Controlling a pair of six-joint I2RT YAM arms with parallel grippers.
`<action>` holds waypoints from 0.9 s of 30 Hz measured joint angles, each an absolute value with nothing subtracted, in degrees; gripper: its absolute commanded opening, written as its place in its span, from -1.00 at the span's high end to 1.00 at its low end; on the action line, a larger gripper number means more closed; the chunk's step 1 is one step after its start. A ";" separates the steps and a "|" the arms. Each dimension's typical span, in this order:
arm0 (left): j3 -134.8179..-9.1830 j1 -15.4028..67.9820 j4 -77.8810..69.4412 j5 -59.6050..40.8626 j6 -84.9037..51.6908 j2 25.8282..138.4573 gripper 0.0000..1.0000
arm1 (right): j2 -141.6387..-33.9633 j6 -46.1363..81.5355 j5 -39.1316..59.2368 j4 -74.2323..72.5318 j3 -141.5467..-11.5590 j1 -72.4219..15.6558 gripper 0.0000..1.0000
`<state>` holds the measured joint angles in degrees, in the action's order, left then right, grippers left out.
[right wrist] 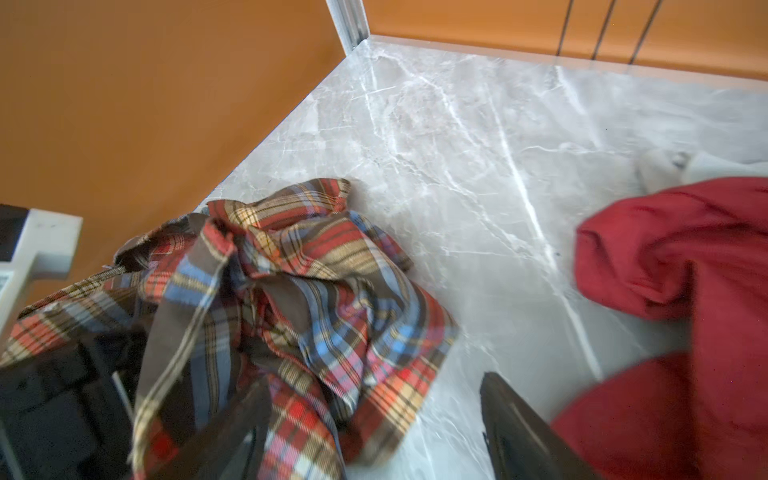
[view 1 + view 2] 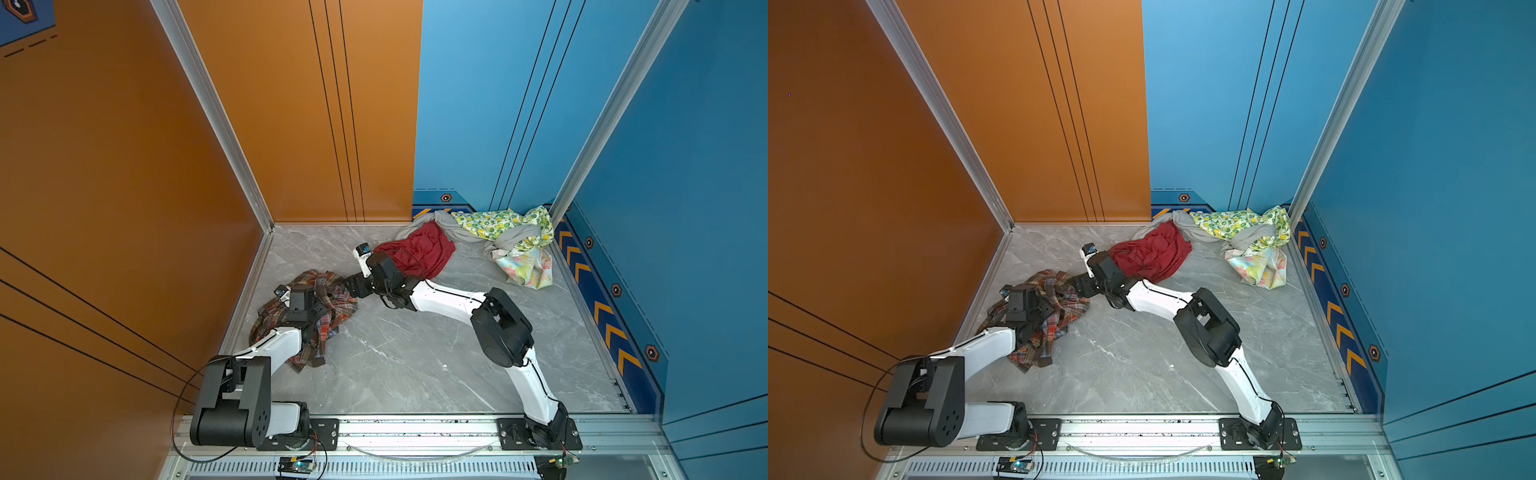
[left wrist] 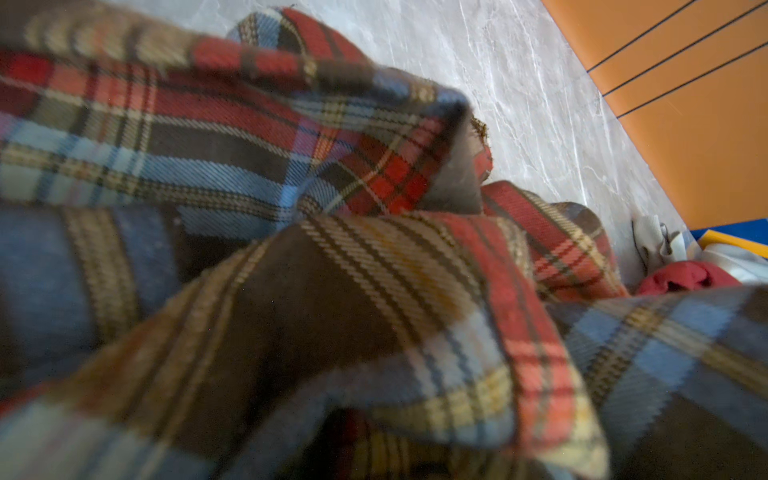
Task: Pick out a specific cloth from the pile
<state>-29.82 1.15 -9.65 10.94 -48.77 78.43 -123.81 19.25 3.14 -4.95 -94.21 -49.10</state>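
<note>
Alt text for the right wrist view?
A crumpled plaid cloth lies on a grey marble table beside an orange wall, apart from a plain red cloth. The right gripper is open, one of its dark fingers over the plaid, one over bare table.

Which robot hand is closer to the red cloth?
The right. The right gripper sits just beside the red cloth, between it and the plaid cloth. The left gripper is farther off, down in the plaid cloth.
</note>
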 measured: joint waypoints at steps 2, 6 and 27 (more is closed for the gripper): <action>-31.03 1.21 -9.72 12.38 -50.04 80.14 0.21 | -117.95 19.53 2.66 -6.59 -88.18 -47.94 -0.61; -34.26 1.32 -9.67 14.70 -52.05 84.12 0.20 | -107.31 19.94 2.59 -10.17 -80.12 -46.00 -0.61; -70.61 -5.67 -6.76 9.52 -52.10 113.56 0.15 | -79.53 12.99 4.82 -22.76 -45.23 -40.88 -0.77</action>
